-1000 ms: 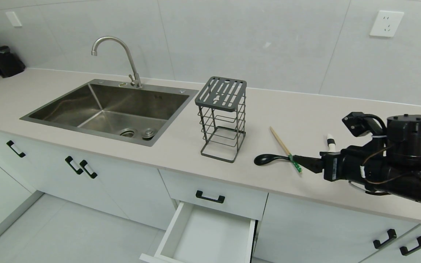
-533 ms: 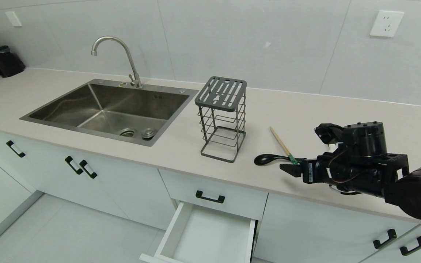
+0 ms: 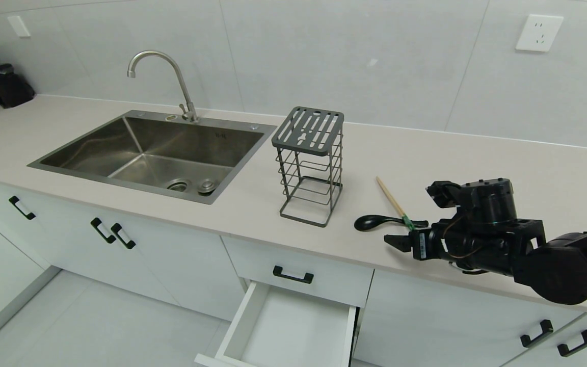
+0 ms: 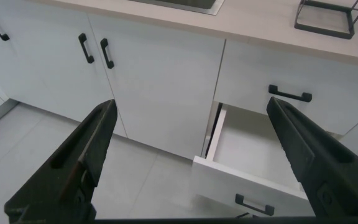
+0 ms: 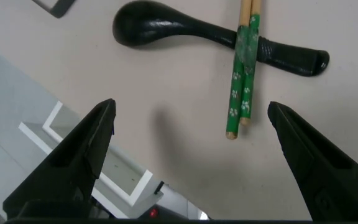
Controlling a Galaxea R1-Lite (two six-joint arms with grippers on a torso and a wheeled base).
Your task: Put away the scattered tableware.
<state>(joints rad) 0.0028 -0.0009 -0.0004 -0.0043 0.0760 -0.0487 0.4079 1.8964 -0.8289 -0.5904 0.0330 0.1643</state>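
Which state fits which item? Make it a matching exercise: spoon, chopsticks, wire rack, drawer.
Things:
1. spoon
2. chopsticks
3. wire rack
4. drawer

States:
A. pulled open
B. standing upright
C. lying across a black handle
D. lying under two sticks

Pairs: 1-D, 2-C, 3-B, 4-A

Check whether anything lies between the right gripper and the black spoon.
Yes: the green ends of the chopsticks lie between the open right gripper and the spoon. The chopsticks lie across the spoon's handle, which may hinder a grasp there.
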